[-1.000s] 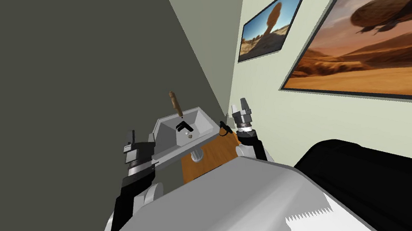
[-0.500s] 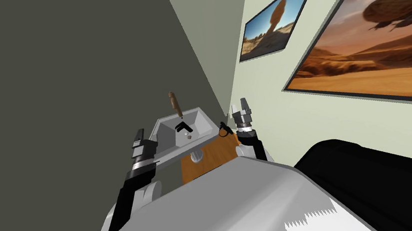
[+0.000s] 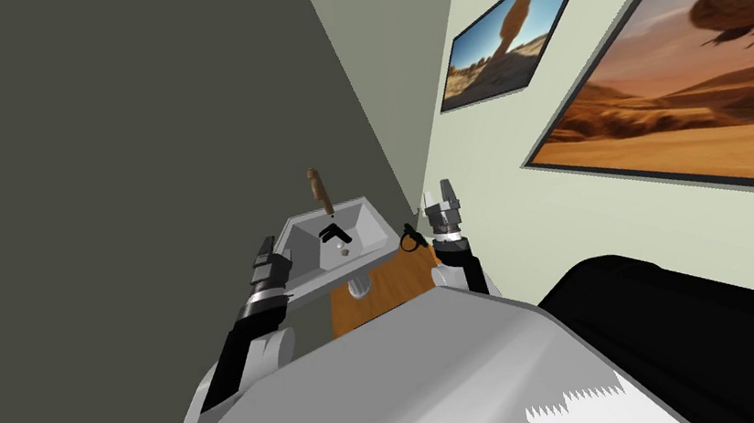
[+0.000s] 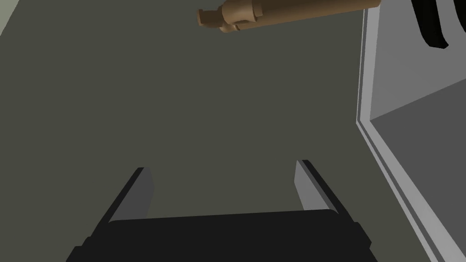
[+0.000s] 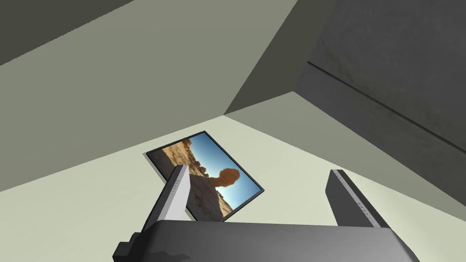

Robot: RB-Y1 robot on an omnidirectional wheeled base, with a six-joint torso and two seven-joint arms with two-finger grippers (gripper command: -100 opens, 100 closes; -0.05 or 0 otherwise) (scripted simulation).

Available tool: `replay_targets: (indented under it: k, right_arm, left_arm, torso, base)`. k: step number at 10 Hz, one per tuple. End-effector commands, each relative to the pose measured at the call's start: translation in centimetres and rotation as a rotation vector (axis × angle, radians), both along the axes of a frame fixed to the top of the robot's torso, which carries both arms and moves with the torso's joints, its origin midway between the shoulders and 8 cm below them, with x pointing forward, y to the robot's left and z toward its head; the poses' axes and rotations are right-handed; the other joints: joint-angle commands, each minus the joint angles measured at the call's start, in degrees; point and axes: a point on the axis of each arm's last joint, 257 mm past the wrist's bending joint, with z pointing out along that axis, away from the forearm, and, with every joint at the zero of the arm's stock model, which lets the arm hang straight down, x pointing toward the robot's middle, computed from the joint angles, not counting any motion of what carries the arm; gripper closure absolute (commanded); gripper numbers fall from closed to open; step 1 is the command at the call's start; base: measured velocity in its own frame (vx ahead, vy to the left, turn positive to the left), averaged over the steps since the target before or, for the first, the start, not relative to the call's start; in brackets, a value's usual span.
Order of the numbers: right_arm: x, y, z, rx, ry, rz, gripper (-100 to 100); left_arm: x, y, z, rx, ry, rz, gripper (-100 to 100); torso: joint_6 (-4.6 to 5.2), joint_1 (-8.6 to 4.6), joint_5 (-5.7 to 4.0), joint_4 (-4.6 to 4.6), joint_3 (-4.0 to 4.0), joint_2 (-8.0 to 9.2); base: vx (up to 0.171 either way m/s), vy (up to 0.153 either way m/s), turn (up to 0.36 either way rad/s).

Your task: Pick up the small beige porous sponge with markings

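Sponge you cannot pick out for sure: a small pale speck [image 3: 348, 250] lies in the sink [image 3: 320, 278] by the black object [image 3: 334, 231]. Your left gripper [image 3: 265, 247] hovers at the sink's left rim, fingers apart and empty. Your right gripper [image 3: 446, 187] points up past its right corner, likewise spread, holding nothing.

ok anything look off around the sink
Nothing clearly. A brown tap stands at the sink's far rim, slanted like the whole head view, so likely upright. No spill or damage shows.

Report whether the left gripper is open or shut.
Open. The left gripper has its two fingers standing well apart, with nothing between them, beside the rim of the grey sink.
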Motion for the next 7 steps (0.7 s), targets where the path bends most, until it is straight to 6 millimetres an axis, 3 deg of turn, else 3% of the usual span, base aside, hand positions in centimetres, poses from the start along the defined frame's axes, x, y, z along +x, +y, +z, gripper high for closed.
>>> replay_targets:
  k: [1, 7]
  right_arm:
    - [0.0, 0.0, 0.0, 0.000, 0.000, 0.000, 0]
    - [0.0, 0.0, 0.0, 0.000, 0.000, 0.000, 0]
  left_arm:
    - [0.6, 0.1, -1.3, 0.023, 0.050, 0.011, -100]
    - [2.3, 1.3, -5.4, 0.100, 0.209, 0.049, -100]
  torso:
    - [0.00, 0.00, 0.00, 0.00, 0.00, 0.00]
    - [0.00, -0.06, -0.01, -0.01, -0.01, -0.02]
  base:
    - [0.020, -0.037, 0.035]
    - [0.020, -0.050, 0.035]
